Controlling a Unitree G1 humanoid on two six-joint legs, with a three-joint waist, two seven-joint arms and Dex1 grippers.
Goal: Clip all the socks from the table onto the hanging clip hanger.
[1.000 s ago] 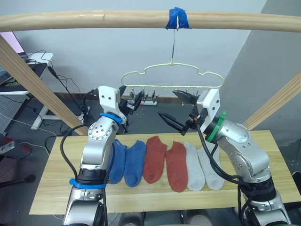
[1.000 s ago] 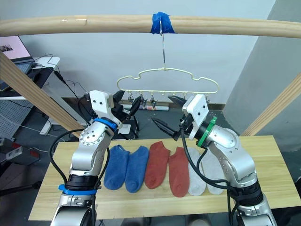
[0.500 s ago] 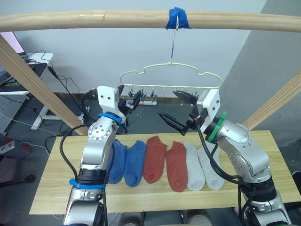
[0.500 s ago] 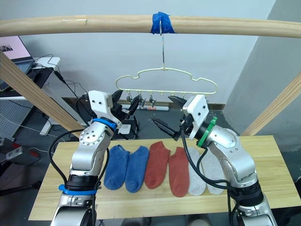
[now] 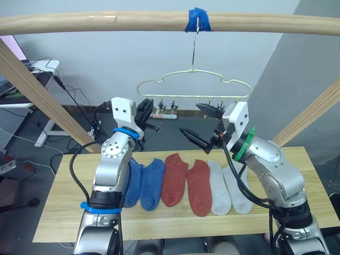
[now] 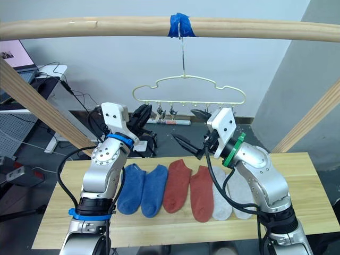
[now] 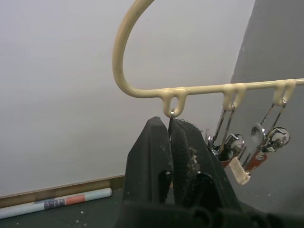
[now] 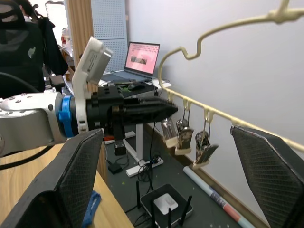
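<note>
Left wrist view has the left claw (image 7: 170, 142) closed on the end clip (image 7: 170, 124) of the hanger (image 5: 194, 85), its two fingers pressed together around the thin metal just under the cream loop. The hanger hangs by its hook from the pole (image 5: 106, 22) at a patch of blue tape (image 5: 199, 19). The right claw (image 5: 204, 123) is wide open, raised near the clips at the hanger's other end and touching none. All six socks (image 5: 187, 182) lie side by side on the tabletop (image 5: 61, 212): two blue, two red, two grey.
</note>
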